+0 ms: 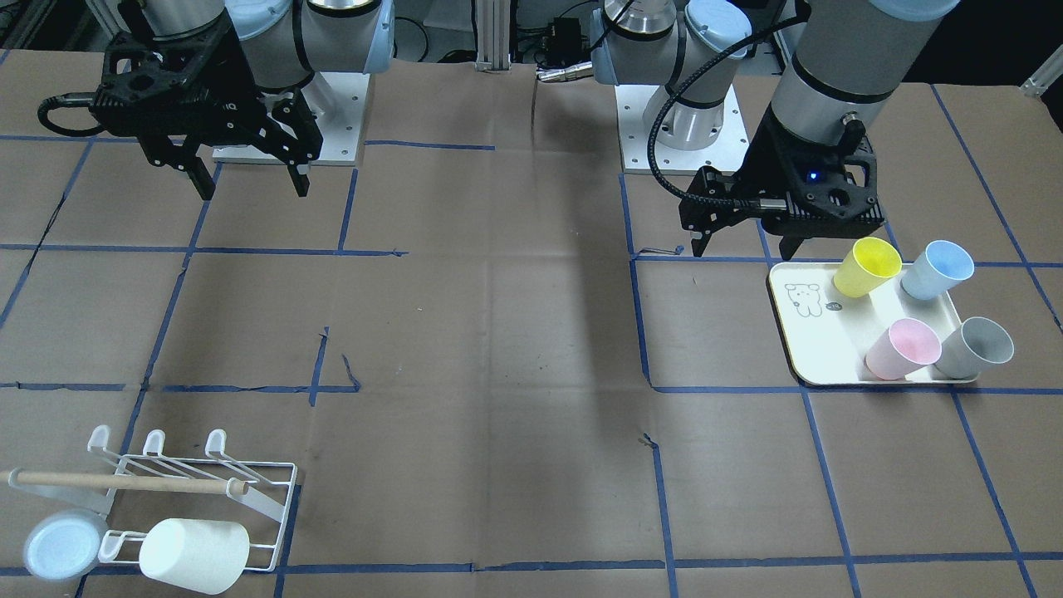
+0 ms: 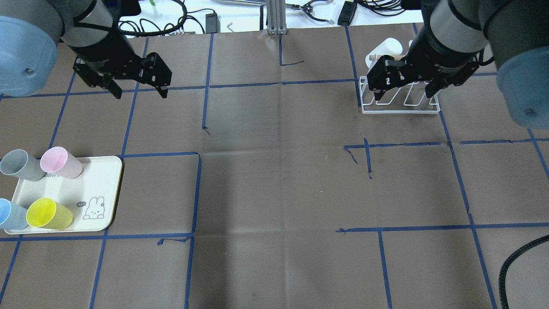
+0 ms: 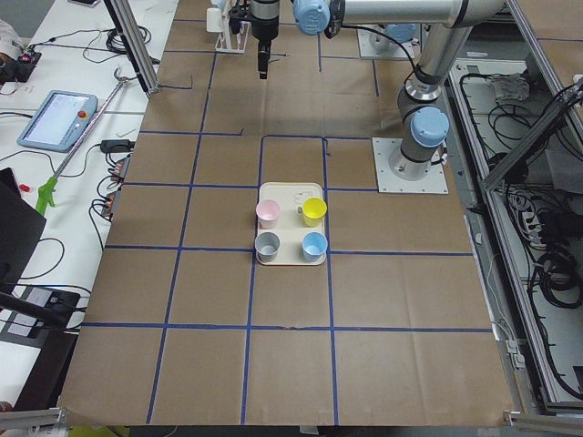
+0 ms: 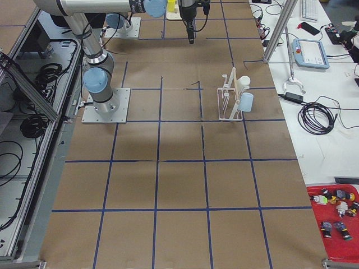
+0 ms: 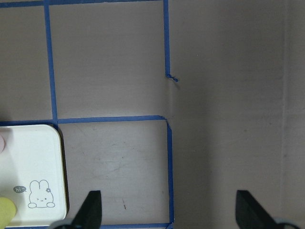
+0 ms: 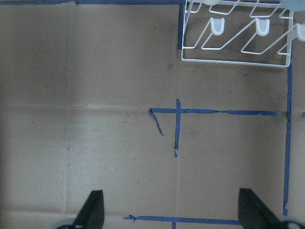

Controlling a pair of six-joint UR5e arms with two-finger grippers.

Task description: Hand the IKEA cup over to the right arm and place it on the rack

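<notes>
Four IKEA cups stand mouth-up on the cream tray (image 2: 96, 180), their long axes vertical. The yellow cup (image 2: 49, 213) and the blue cup (image 2: 10, 213) are along the tray's edge nearest the robot. The pink cup (image 2: 61, 162) and the grey cup (image 2: 21, 165) are along its far edge. Nothing shows which one is meant; my guess is the yellow cup, beside the tray's bunny print, since it is on the side of the tray closest to the left gripper (image 2: 140, 92).

That gripper hangs high above the table, off the tray, its fingers spread wide with nothing between them. In the left wrist view the tray's bunny corner lies out beyond one fingertip, to the side of the jaws and not under them. Only a sliver of yellow shows at the frame's edge. So the cups lie sideways from the fingers, away from the table's middle, and well below. As I judge it, the coming move needs a sideways shift over the tray. A descent would follow, so the spread fingers straddle one upright cup.

The left arm is plainly the nearer one. The right gripper (image 2: 403, 96) is well apart from the tray, at the table's other end, its fingers also spread and empty. Near it stands the rack (image 1: 217, 442), carrying a white cup (image 1: 195, 555) and a light-blue cup (image 1: 60, 544), with a wooden dowel (image 1: 124, 482) across. In the right wrist view the rack's prongs sit off in one corner, not beneath the fingers.
</notes>
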